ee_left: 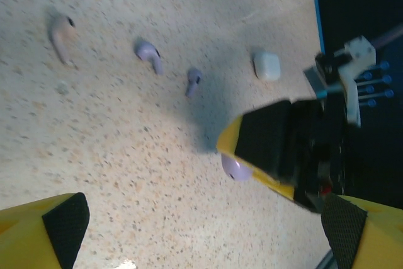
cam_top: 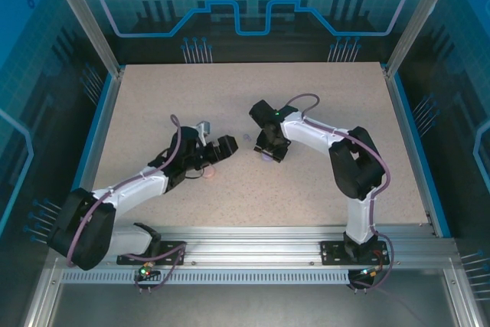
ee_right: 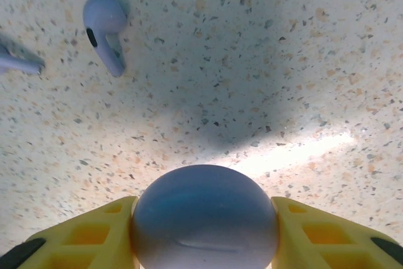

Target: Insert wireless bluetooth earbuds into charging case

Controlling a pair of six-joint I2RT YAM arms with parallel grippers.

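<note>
Pinching the purple case point(ee_right: 204, 209) in our right gripper point(cam_top: 269, 152), we find the purple earbud point(ee_right: 104, 29) ahead-left, stem pointing toward us, while our left gripper point(ee_left: 203, 230) gapes empty.

a case point(ee_right: 204, 218) sits between the right jaws, an earbud point(ee_right: 104, 29) on the table point(ee_right: 283, 61) beyond it.

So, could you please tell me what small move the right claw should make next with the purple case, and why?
Probably a firmer squeeze, then a slight lift. The right claw has its yellow fingers against both sides of the closed purple case, so the grasp looks nearly set. Two purple earbuds lie loose nearby, and the left claw hangs open, free to fetch one.
</note>
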